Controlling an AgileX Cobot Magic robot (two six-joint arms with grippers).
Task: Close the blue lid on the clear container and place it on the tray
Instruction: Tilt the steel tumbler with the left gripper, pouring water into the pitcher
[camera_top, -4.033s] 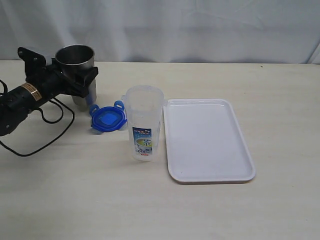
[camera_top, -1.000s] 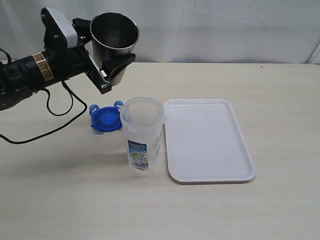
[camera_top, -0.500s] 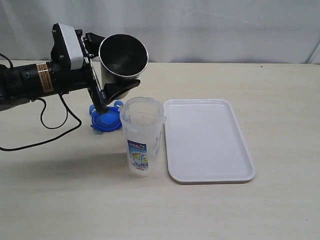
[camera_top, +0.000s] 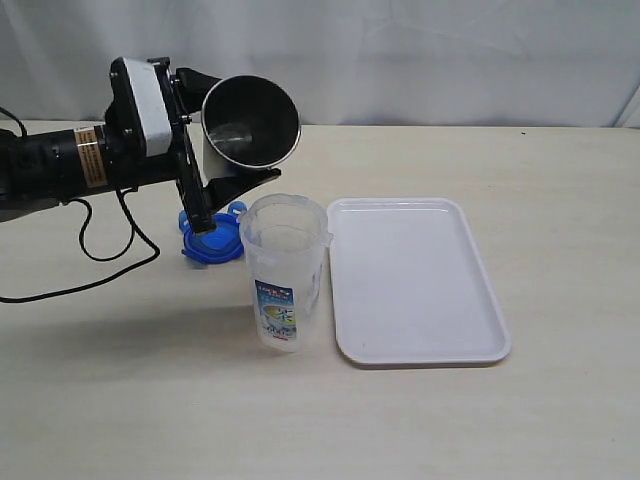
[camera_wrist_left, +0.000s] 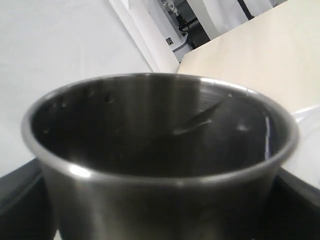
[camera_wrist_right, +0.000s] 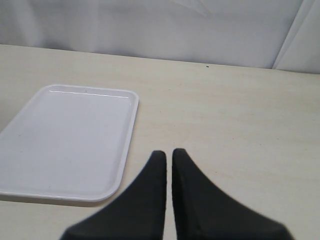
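left claw (camera_top: 222, 128) clamps the tilted steel cup (camera_top: 252, 122) near the clear container (camera_top: 285, 275), right claw (camera_wrist_right: 167, 156) pressed together.

The right gripper (camera_wrist_right: 167, 152) holds its two black fingers (camera_wrist_right: 150, 192) closed together above the beige table (camera_wrist_right: 230, 115), near the long edge of the empty white tray (camera_wrist_right: 65, 140). A white curtain (camera_wrist_right: 150, 25) hangs beyond the tray.

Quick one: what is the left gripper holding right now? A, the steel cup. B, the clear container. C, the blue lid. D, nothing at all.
A: the left gripper is clamped around the steel cup, which is tipped above the clear container, while the blue lid lies on the table and the container stands ungripped.
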